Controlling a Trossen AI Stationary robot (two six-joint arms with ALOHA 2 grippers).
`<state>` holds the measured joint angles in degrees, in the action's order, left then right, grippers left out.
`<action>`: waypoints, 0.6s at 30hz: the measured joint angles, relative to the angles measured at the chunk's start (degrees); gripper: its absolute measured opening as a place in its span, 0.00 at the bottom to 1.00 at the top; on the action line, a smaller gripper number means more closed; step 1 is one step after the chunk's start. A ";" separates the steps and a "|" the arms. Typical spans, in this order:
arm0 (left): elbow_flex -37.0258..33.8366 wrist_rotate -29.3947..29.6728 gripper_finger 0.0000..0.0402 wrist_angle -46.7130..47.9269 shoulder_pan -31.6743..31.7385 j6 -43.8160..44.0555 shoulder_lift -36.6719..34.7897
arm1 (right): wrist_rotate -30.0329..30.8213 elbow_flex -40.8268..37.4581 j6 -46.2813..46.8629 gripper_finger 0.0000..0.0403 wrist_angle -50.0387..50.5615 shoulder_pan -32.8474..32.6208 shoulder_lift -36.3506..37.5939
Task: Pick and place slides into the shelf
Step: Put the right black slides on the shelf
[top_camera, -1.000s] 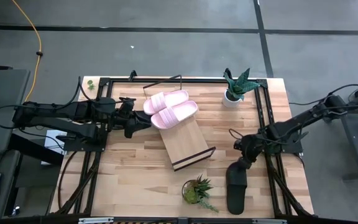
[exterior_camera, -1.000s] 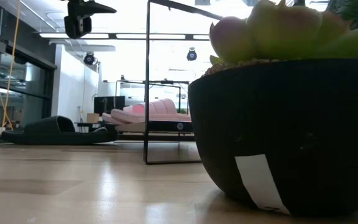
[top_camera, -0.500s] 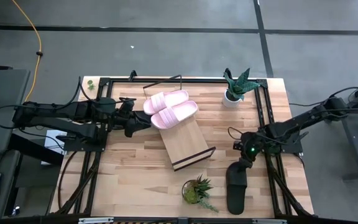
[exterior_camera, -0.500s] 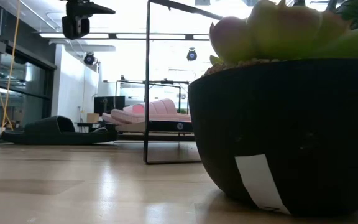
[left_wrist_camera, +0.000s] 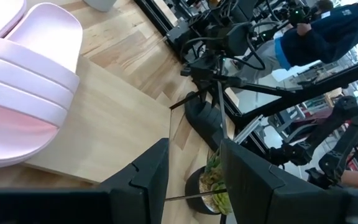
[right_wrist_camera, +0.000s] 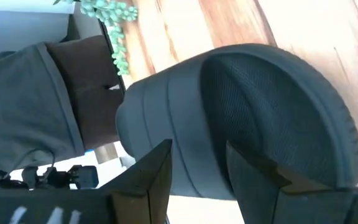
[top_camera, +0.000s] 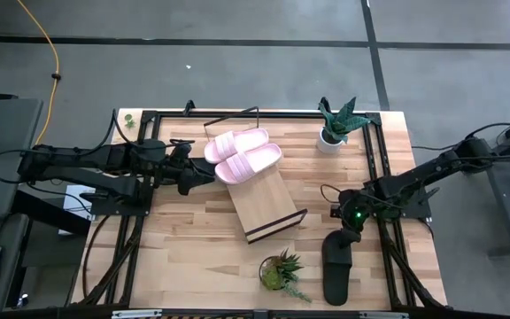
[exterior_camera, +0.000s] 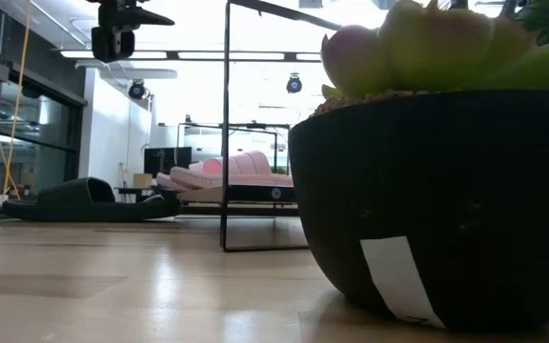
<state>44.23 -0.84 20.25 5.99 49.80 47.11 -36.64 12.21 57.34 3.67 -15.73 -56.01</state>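
Two pale pink open-toe slides [top_camera: 243, 155] lie side by side on the upper end of the slanted light-wood shelf with dark edging and thin black wire frame [top_camera: 268, 208], which sits mid-worktop. Nearest the front edge of the butcher-block worktop [top_camera: 193, 248], at about six o'clock from the shelf, stands a small spiky green plant in a dark round pot [top_camera: 279, 270]. Just beyond it toward four o'clock lies one black slide [top_camera: 336, 266], lengthwise on the wood near the right side. The right gripper [top_camera: 347, 223] hangs above the far end of that black slide; in the right wrist view its two dark fingers [right_wrist_camera: 157, 180] stand apart with a clear gap, nothing between them, the slide's strap and footbed filling the view past them. At nine o'clock from the shelf, the left gripper [top_camera: 204, 174] is just beside the pink pair; in the left wrist view its fingers [left_wrist_camera: 151, 177] are parted and hold nothing, with a pink slide and the bare shelf board ahead. Farther back, at one o'clock, a green leafy plant in a white pot [top_camera: 335, 124] stands near the far edge.
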 joint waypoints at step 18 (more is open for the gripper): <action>0.00 0.00 0.33 0.99 0.00 0.01 0.00 | -4.61 0.04 -3.75 0.25 -11.51 -0.04 -10.67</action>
<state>44.23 -0.84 21.23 5.99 49.82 47.11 -41.25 12.25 53.59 -7.85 -15.77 -66.67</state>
